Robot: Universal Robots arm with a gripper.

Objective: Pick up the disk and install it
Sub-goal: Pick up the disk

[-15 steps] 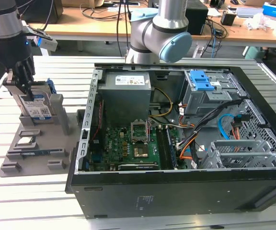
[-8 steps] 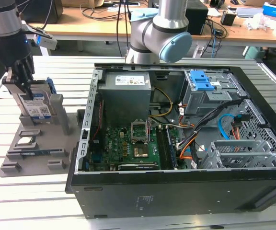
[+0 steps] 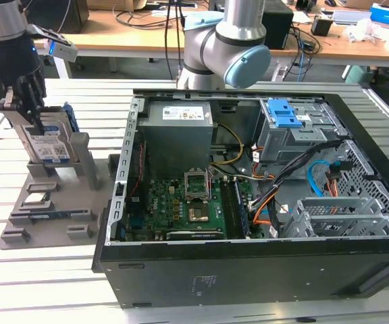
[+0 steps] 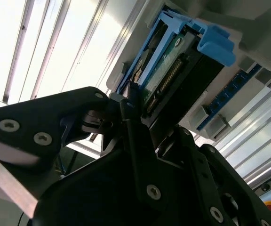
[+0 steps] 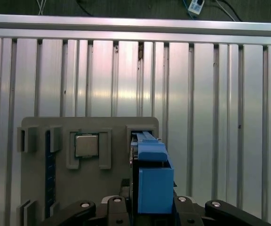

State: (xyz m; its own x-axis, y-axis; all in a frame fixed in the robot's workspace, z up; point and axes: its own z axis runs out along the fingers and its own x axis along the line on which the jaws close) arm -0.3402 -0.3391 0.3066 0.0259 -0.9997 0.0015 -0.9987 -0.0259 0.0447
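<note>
Fingers [image 4: 135,136] of the gripper [image 3: 36,121] squeeze the disk [image 3: 51,145]; it stands on edge in the grey holder [image 3: 46,216]. The computer case [image 3: 248,270] sits beside it.

Exterior view: bright, even room light from above; table [image 3: 53,283] has soft sheen, computer case [image 3: 248,266] inside sits in shadow. Second wrist view: table slats blown out white, gripper [image 4: 131,101] and the disk [image 4: 173,77] it clamps dark, backlit. First wrist view: streaky glare down slats, grey tray [image 5: 112,126] flat-lit, hardly any shadow.
</note>
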